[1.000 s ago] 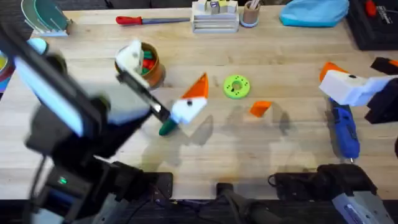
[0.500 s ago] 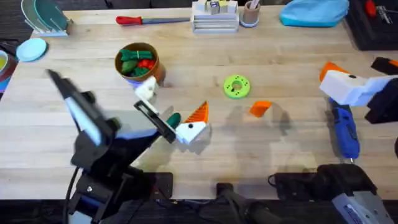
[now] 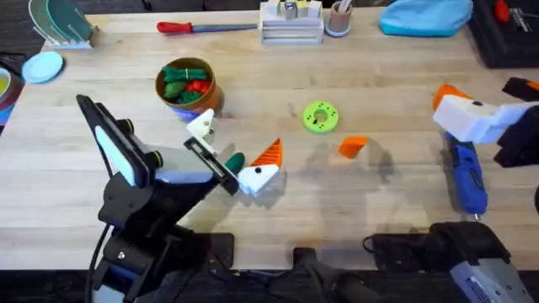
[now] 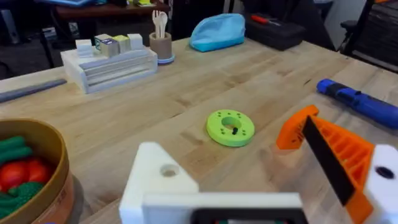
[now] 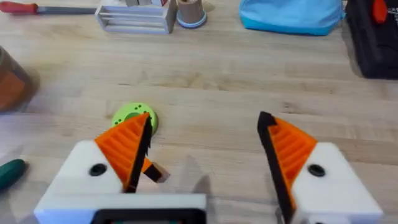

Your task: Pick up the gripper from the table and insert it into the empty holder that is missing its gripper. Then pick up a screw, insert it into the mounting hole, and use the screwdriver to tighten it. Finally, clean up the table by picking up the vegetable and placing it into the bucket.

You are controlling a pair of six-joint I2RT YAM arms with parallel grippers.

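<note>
Down at the left-centre of the surface point(image 3: 362, 88), my left end effector point(image 3: 229, 150) is hovering low, its two fingers spread apart. One finger is carrying an orange ribbed tip point(image 3: 269, 154); the other is the holder point(image 3: 201, 125), a bare white mount with its hole showing and no tip on it. The vegetable point(image 3: 233, 162) is lying right between those fingers on the wood, dark green, and I cannot tell whether either finger is touching it.

Just beyond the holder, the bucket point(image 3: 187, 87) is standing upright, already holding bunched green and red toy vegetables point(image 3: 185, 82). Over toward the middle, the gripper point(image 3: 353, 146) is resting loose on the surface, well apart from my left fingers, with the green disc point(image 3: 320, 117) lying flat near it.

On the right side, my right end effector point(image 5: 202, 149) is hanging above the surface with its fingers wide apart, both wearing orange ribbed pads point(image 5: 292, 146), gripping nothing. The screwdriver point(image 3: 466, 175) is lying on the wood just beside and partly under that arm, blue barrel pointing toward the near edge.

Along the far edge, a red-handled tool point(image 3: 206, 27) is lying flat, a white rack point(image 3: 290, 25) and a small cup point(image 3: 338, 18) are standing together, and a blue pouch point(image 3: 425, 17) is sitting farther right.
</note>
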